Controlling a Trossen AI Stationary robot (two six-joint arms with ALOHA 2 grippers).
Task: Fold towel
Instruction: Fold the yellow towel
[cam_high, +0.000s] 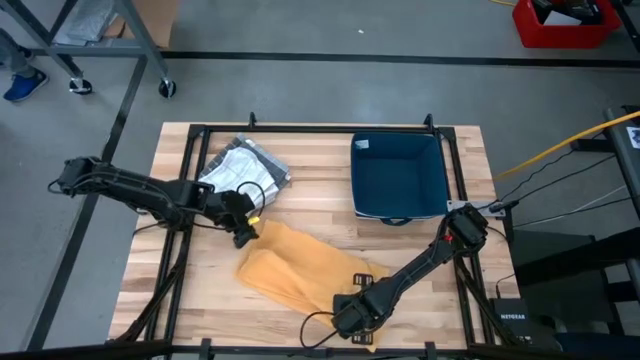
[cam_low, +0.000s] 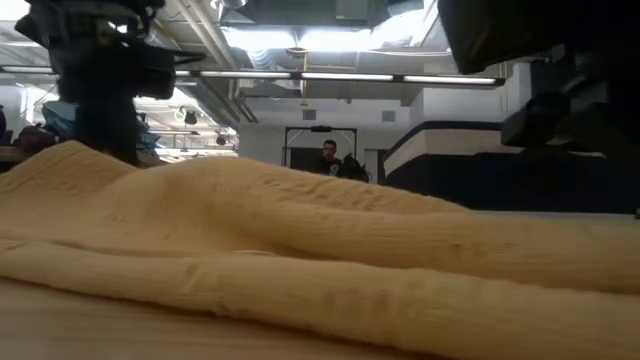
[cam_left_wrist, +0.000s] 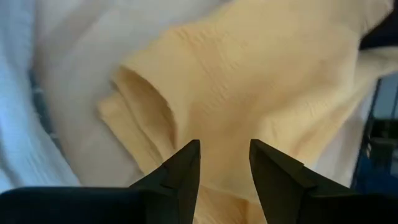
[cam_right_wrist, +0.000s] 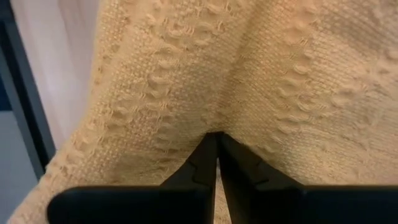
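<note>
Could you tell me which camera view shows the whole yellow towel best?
The high view: the yellow towel lies complete on the table there. The low view shows only its folds side-on; both wrist views show close patches of cloth.

— What stays unseen in the table-level view?
— Both arms run off the top edge as dark blurs; the yellow towel (cam_low: 330, 240) hides the tabletop behind it, and a person (cam_low: 329, 158) in the far doorway is too small to make out.

— And from overhead?
— The right gripper (cam_high: 352, 318) covers the towel's near edge; whatever cloth its tips pinch is hidden.
</note>
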